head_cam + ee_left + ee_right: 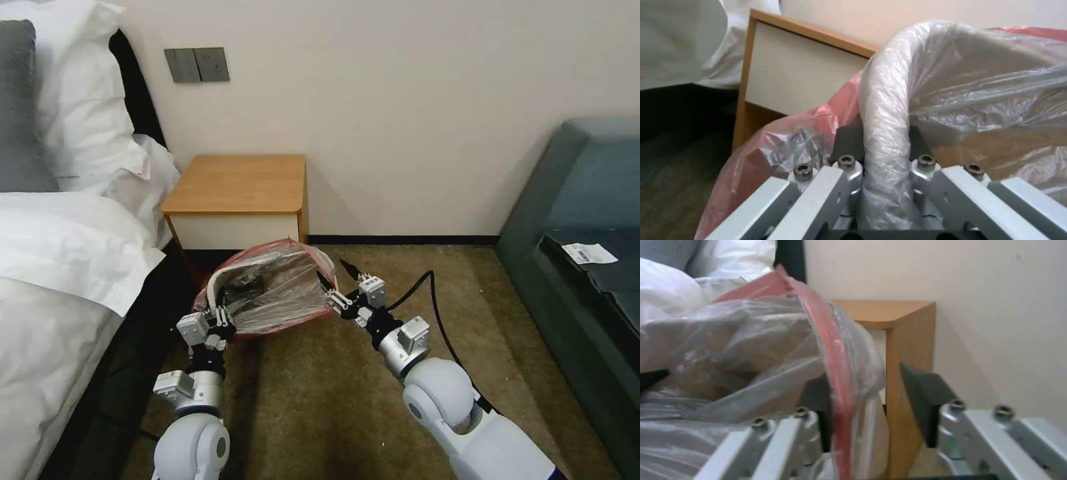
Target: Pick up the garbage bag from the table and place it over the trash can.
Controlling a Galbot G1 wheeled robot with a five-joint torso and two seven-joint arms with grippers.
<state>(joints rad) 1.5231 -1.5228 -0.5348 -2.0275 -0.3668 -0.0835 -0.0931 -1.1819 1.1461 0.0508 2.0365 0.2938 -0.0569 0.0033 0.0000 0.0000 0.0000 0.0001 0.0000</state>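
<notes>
The garbage bag (280, 293), thin clear plastic with a red band, is draped over the cream trash can (223, 275) on the carpet in front of the table (237, 183). My left gripper (219, 312) is at the can's near left corner, shut on the bag-wrapped rim; in the left wrist view its dark fingers (846, 140) press both sides of the garbage bag (889, 110). At the bag's right side my right gripper (338, 275) is open. In the right wrist view the bag's red band (835, 350) runs past one of its fingers (925, 400), with a wide gap between the jaws.
A bed with white bedding (60, 267) lies close on the left, and a dark sofa (587, 233) stands on the right. A black cable (433, 300) loops behind the right arm. Open carpet (320, 400) lies between the arms, and the wall rises behind the table.
</notes>
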